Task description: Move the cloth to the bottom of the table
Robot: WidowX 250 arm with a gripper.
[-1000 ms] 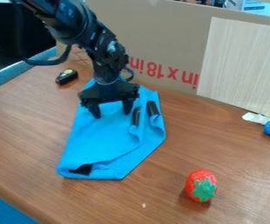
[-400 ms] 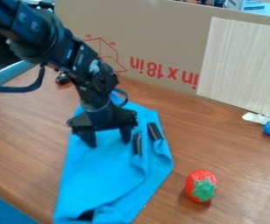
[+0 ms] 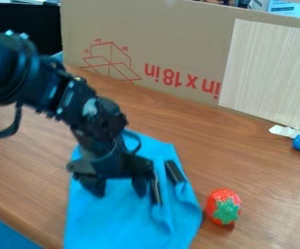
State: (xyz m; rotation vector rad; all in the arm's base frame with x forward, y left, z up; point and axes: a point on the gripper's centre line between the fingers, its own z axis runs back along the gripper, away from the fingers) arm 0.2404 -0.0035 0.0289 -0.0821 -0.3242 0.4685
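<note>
Cloth [image 3: 123, 219] first: in the camera view it's the bright blue one, spread with a few folds around 6 o'clock on the brown wooden table [image 3: 22, 165], and it runs right off the bottom edge of the view. My arm [image 3: 48, 87] comes in from about 10 o'clock, and my claw [image 3: 117, 188] hangs down over the cloth near 7 o'clock. Fingers [image 3: 94, 186] are spread wide, tips down at the blue fabric, and I can't see anything pinched between them. Two black strips [image 3: 175, 172] sit on the cloth at 2 and 3 o'clock from the claw. The red strawberry [image 3: 223, 206] with the green cap is at 5 o'clock, just beside the cloth, can't tell if they touch. Big cardboard panel [image 3: 178, 53] stands behind, up at 12.
</note>
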